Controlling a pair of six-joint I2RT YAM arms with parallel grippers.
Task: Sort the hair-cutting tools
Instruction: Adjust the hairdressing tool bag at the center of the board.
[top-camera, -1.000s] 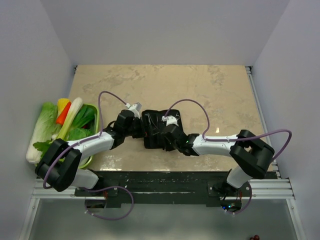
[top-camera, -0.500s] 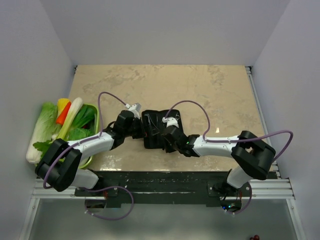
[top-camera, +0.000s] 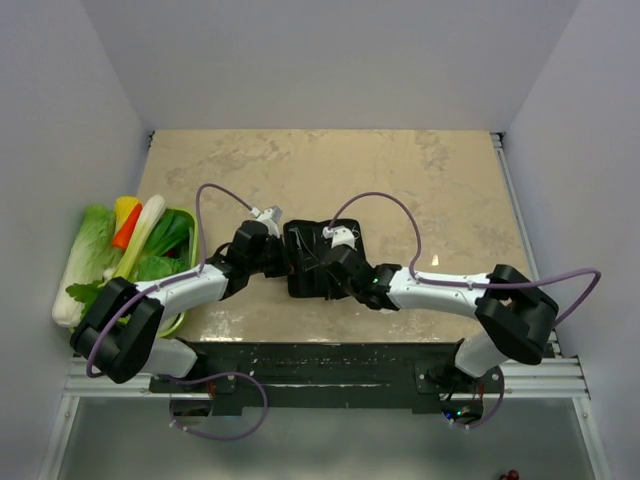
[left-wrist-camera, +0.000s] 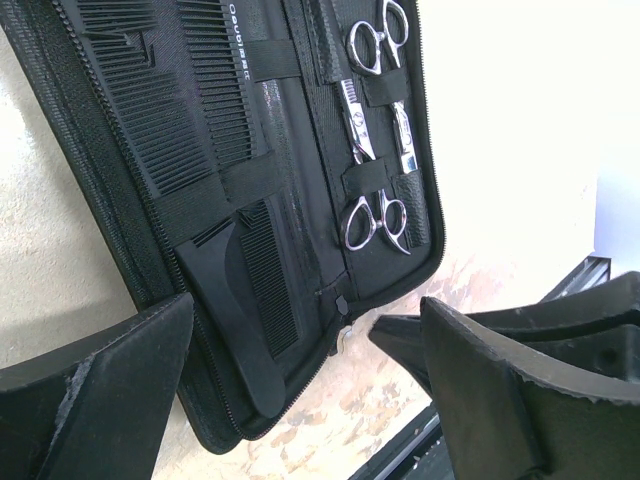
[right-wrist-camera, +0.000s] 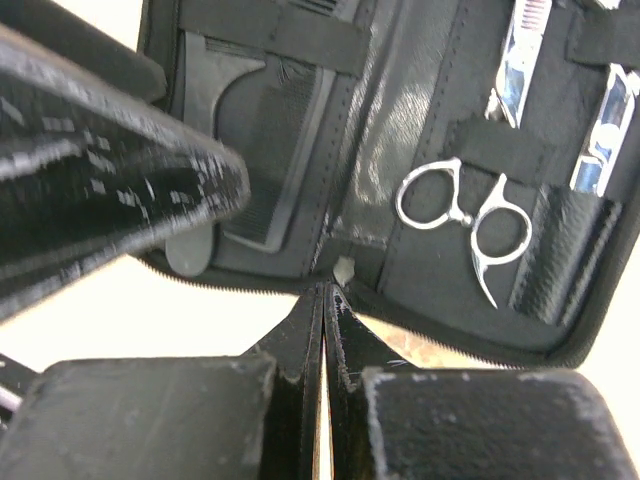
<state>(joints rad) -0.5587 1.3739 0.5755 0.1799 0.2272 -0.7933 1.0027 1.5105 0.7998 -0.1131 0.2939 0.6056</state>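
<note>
A black zip case (top-camera: 322, 260) lies open on the table. Strapped inside are two silver scissors, one pair (left-wrist-camera: 378, 222) nearer and one pair (left-wrist-camera: 378, 45) farther, and two black combs, a wide one (left-wrist-camera: 170, 110) and a smaller one (left-wrist-camera: 255, 290). My left gripper (left-wrist-camera: 310, 400) is open and empty, hovering over the case's near end; in the top view it (top-camera: 280, 257) is at the case's left side. My right gripper (right-wrist-camera: 325, 295) is shut, its tips a little off the case's zip edge just short of the pale zip pull (right-wrist-camera: 343, 270). Scissors (right-wrist-camera: 470, 220) and a comb (right-wrist-camera: 265, 150) lie beyond it.
A green basket (top-camera: 186, 216) with a cabbage (top-camera: 85, 255) and other vegetables sits at the table's left edge. The table's near edge and black rail (left-wrist-camera: 600, 275) are close in front of the case. Walls enclose the table on three sides.
My right gripper has risen slightly at the case's near edge, its elbow swinging right. The left arm and the case have not visibly moved.
</note>
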